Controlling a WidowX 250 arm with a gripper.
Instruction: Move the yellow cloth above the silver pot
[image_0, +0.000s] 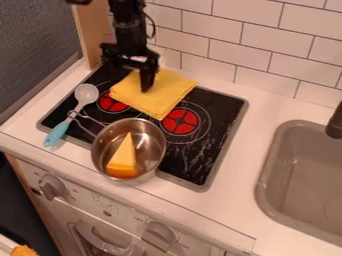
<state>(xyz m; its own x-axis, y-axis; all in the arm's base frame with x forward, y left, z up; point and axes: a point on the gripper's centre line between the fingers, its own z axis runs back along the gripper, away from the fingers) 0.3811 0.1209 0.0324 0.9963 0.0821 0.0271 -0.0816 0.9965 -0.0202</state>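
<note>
From the camera view, I see the yellow cloth (167, 92) lying folded on the black stovetop (220, 107), just beyond the silver pot (156, 147) as I look towards the tiled wall (260, 50). It's nearly square, so I can't pick out a sure long axis; it sits cornerwise, one corner pointing down at the pot's rim and another out to the right. The black gripper (145, 80) hangs down over its upper left part, its tip at the cloth, and it's open, not closed on the fabric.

The pot stands upright, with its wire handle (87, 120) pointing up and left. Inside is a yellow wedge (124, 156), narrow tip away from me, orange end nearest. The spoon (72, 113) runs slantwise, bowl up, blue handle down towards the left, meeting the pot's handle.

The gripper hides a bit of the cloth's far edge, and the cloth covers part of the left burner (110, 103). The sink (267, 165) and the tap (336, 122) are cut off at the right, and an orange thing (24, 251) at the bottom left is too cropped to make out.
</note>
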